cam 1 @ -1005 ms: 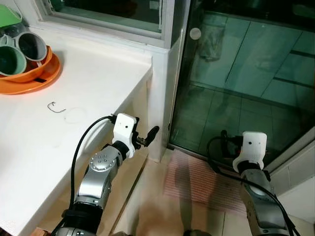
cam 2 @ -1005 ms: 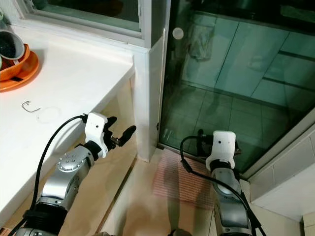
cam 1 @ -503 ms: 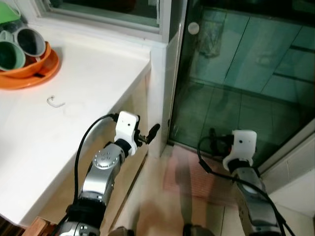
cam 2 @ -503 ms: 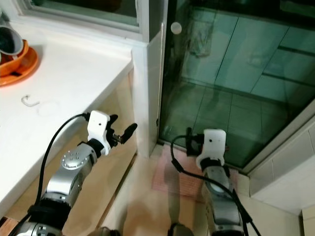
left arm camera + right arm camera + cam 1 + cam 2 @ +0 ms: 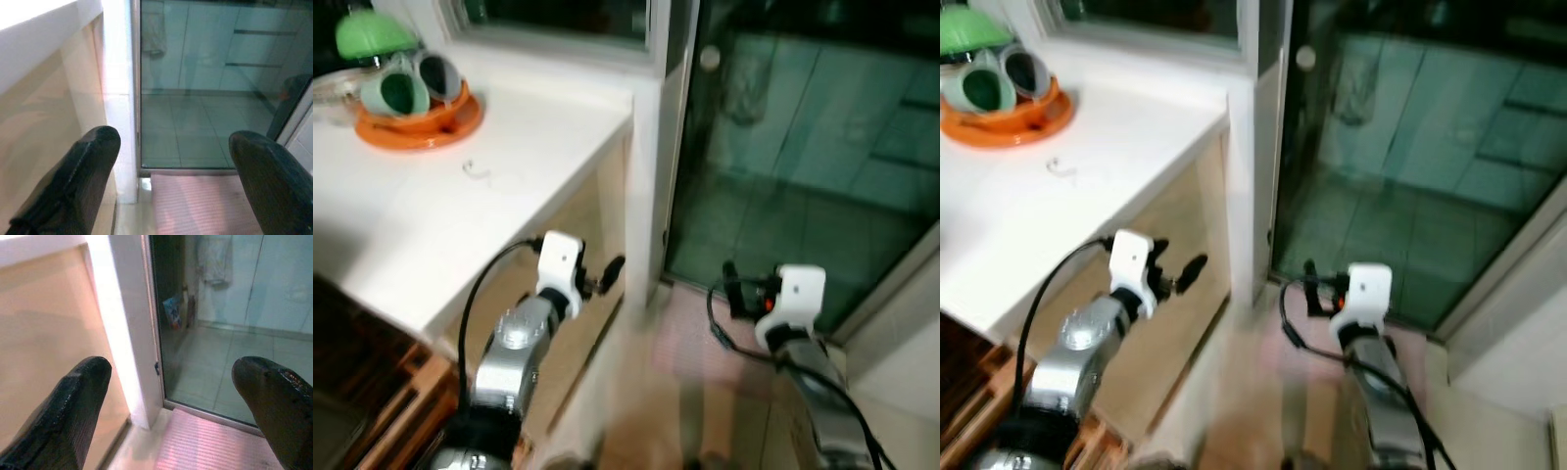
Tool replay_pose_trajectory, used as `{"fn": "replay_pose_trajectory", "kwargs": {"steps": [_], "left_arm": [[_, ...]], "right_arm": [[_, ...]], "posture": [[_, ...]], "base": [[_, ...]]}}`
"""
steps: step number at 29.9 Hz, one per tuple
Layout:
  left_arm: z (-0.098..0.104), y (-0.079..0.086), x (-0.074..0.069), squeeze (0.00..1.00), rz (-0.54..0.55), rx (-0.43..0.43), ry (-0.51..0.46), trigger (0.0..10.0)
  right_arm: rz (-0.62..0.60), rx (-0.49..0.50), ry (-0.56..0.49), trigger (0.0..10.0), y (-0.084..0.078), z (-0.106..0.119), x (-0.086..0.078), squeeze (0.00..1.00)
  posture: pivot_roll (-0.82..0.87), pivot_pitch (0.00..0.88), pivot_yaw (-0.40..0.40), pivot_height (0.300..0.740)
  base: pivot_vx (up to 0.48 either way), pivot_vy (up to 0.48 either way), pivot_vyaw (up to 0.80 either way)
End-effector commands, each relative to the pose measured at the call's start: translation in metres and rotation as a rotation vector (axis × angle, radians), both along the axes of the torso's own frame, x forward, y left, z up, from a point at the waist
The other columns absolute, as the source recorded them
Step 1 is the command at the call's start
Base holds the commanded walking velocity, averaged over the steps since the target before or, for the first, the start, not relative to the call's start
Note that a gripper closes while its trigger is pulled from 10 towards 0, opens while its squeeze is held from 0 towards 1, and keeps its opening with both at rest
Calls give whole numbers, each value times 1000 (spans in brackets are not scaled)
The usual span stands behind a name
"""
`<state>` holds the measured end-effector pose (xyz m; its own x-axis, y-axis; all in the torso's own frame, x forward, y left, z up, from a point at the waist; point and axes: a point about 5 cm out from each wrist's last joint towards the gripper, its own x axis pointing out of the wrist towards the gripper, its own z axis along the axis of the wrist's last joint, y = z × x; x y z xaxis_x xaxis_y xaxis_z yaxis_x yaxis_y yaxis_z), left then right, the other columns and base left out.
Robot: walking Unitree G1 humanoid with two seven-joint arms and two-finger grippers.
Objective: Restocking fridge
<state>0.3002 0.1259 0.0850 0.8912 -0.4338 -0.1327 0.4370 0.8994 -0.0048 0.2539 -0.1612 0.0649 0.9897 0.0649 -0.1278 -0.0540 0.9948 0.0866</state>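
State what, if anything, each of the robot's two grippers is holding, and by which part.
Nothing is held. The left gripper and the right gripper both have their jaws spread wide with only the floor and the pink ribbed mat between them.

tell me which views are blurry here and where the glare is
Left eye and right eye views: motion-smeared all over, worst at the floor near the pink mat; the orange tray and cups are soft. Left wrist view: fairly sharp on the glass door, its left hand fingers close and defocused, white counter edge blown out. Right wrist view: bright glare down the white post.
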Motion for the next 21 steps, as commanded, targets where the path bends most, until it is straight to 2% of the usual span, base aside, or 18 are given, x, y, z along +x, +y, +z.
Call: {"fn": "replay_pose_trajectory", "kwargs": {"steps": [1,19,21], "left_arm": [[1,-1,0,0,-3,-5,-7,10000],[0,-2,-2,0,-12,-9,-14,10000],[-1,-2,-2,0,-4,-7,-14,10000]], "right_arm": [[-3,4,6,10000,-3,0,1,0],[0,-13,32,10000,-5,-7,-1,0],[-8,13,60,10000,-6,-10,-2,0]], "posture": [[-65,0,23,740],[-68,0,23,740],[-69,0,23,740]], "base": [[-270,0,0],[-285,0,0],[-306,0,0]]}}
